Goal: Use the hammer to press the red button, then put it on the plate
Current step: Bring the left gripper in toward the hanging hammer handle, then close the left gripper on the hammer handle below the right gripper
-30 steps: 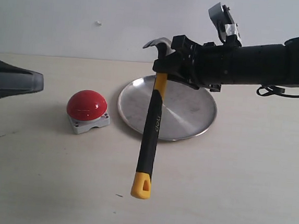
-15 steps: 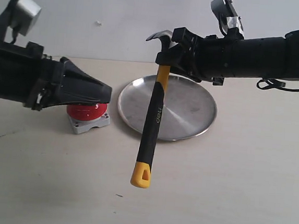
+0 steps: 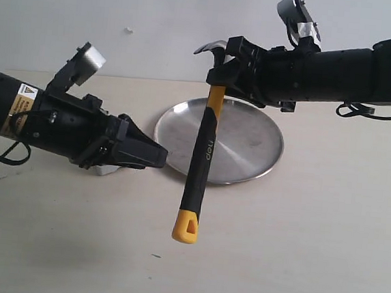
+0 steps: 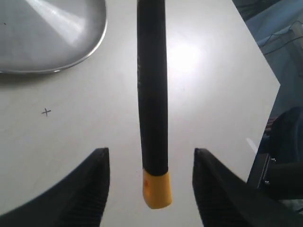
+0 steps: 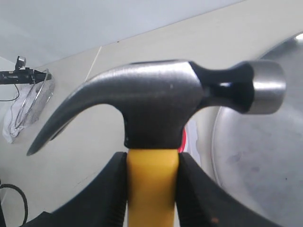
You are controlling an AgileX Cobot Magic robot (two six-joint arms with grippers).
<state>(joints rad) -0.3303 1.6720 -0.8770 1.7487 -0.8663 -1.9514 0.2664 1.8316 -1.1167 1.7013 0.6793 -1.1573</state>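
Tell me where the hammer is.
In the exterior view the hammer hangs handle down near the middle, held below its head by the right gripper, in front of the plate, the open left gripper beside it.

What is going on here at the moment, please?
The right gripper holds the hammer just under its head, so the handle hangs down near the plate. The left gripper is open and points at the handle without touching it. The left arm hides most of the red button.
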